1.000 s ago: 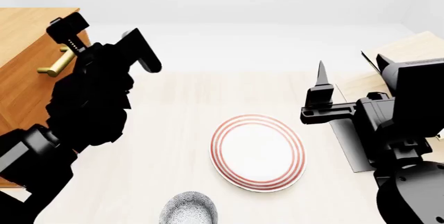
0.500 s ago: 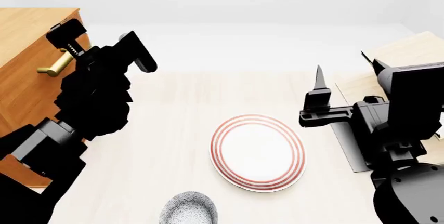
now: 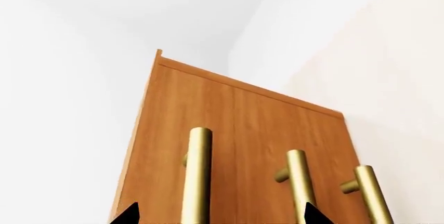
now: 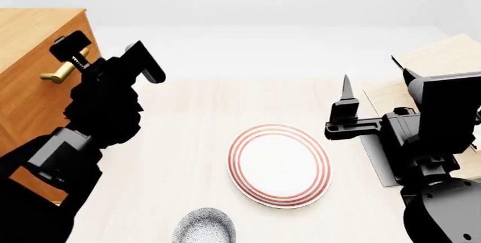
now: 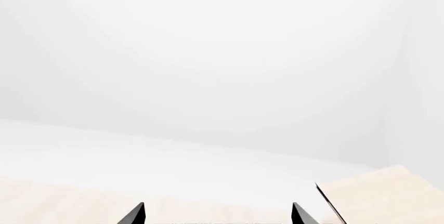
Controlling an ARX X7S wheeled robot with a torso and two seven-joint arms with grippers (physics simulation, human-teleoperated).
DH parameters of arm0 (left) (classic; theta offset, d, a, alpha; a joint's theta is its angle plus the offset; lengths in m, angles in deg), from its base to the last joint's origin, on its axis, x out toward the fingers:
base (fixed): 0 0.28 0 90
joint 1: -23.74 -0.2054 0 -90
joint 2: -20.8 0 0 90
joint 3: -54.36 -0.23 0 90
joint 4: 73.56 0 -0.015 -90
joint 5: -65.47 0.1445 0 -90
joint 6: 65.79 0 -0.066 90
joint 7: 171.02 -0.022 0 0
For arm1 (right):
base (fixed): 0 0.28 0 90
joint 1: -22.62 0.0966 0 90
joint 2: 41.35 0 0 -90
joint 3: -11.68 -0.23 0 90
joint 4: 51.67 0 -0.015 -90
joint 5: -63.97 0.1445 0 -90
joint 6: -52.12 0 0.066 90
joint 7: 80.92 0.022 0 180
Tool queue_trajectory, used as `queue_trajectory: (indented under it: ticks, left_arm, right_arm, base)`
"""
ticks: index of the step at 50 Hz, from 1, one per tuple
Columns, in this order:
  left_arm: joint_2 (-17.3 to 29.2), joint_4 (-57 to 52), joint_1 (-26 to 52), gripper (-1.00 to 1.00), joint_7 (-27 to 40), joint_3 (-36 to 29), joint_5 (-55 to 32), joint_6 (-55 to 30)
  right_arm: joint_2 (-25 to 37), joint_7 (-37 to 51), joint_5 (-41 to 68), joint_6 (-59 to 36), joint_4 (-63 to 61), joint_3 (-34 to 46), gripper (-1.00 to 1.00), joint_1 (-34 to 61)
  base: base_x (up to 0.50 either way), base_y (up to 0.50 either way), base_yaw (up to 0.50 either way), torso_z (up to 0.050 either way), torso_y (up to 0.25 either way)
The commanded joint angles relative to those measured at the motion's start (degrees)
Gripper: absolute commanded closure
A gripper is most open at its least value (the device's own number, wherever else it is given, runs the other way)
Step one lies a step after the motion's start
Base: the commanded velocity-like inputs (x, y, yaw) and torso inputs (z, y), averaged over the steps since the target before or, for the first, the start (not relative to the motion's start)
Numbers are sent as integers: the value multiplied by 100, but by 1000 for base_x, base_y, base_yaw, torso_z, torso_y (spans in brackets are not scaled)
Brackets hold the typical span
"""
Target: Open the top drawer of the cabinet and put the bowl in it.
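1. Since the earlier frames, the left tool (image 4: 105,51) has drifted left toward the cabinet (image 4: 34,40), and its fingers are still short of the brass handle (image 4: 60,73) of the top drawer (image 3: 166,130); the right tool (image 4: 347,105) has barely moved.
2. That cabinet stands at the left edge of the bench (image 4: 173,158), boxy, rigid and probably heavy, so it should stay put while a drawer is pulled.
3. Its top drawer looks shut, the front facing right toward the plate (image 4: 280,164). I judge it stiff and sliding; the bar handle is the only sensible place to grip, mid-length.
4. In the left wrist view the handle (image 3: 197,177) lies beyond the two open fingertips (image 3: 128,214), long axis running along the drawer front. The jaws stand wide and hold nothing.
5. The right tool hovers open and empty over the right side of the bench.
6. Nearest the robot sits the bowl (image 4: 204,226), speckled, likely light, hard and breakable; gripping its rim seems best.
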Motion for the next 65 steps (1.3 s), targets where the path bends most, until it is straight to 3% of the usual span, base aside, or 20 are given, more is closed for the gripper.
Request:
queue_trajectory:
  ticks: [1, 16, 59, 60, 65]
  left_arm:
    - [-108, 498, 7, -100, 86, 55, -37, 240]
    - [-205, 1129, 49, -100, 183, 117, -81, 576]
    - [-65, 1533, 143, -100, 327, 263, -138, 563]
    - [-72, 1560, 148, 100, 338, 269, -140, 580]
    - [-78, 1569, 129, 100, 346, 281, -152, 600]
  right_arm:
    - [15, 35, 34, 9, 25, -18, -100, -13]
    - [47, 61, 48, 108, 94, 41, -100, -43]
    - [84, 161, 89, 329, 238, 159, -100, -146]
    - [84, 163, 92, 331, 239, 158, -100, -148]
    - [88, 173, 105, 343, 241, 161, -100, -154]
  base:
    - [0, 0, 0, 0, 0]
    - [0, 0, 0, 0, 0]
    - [0, 0, 0, 0, 0]
    - [0, 0, 0, 0, 0]
    - [0, 0, 0, 0, 0]
